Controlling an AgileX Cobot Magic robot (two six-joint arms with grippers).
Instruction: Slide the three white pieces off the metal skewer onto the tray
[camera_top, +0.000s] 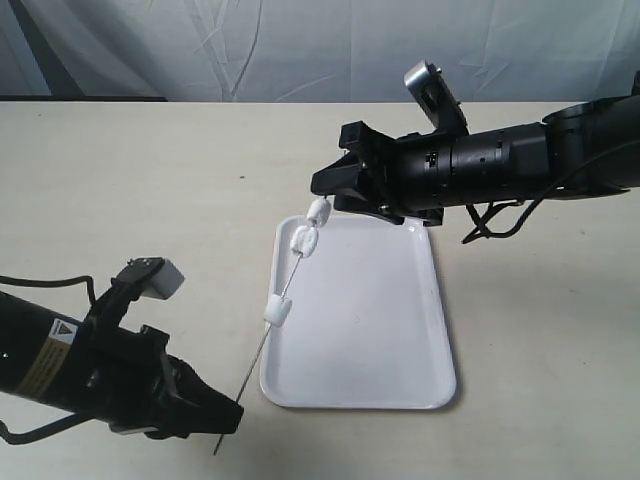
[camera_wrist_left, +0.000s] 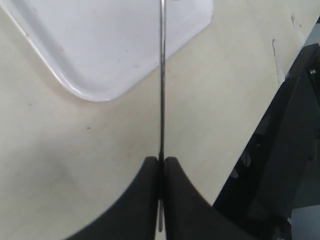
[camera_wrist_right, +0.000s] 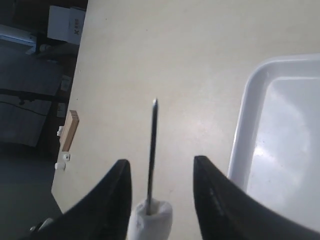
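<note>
Far left: clamps the lower end of the metal skewer (camera_top: 252, 372) in the left gripper (camera_top: 232, 412), jaws pinched tight on the rod. From the left wrist, shows that rod held dead centre and running out over a corner of the tray (camera_wrist_left: 100, 45). Probably anchors the skewer so nothing twists while the pieces get pulled. Bears a yellow warning sticker (camera_top: 58, 345) on that arm, triangle plain, print too small to read.

Moving right: slants the skewer up and across the left rim of the tray (camera_top: 370, 320), likely so that whatever slips off lands inside. Carries all three white pieces (camera_top: 303, 240) threaded on it, one low above the rim, two close together near the free tip. Nothing on the tray yet.

Further right: spreads the right gripper (camera_top: 325, 197) open around the top piece (camera_wrist_right: 150, 222), a finger on either side, grasping nothing. Seems placed to draw that piece off the bare tip. Behind, from the right wrist, shows a white box (camera_wrist_right: 67, 22) with a dark X-like mark, the rest unreadable.
</note>
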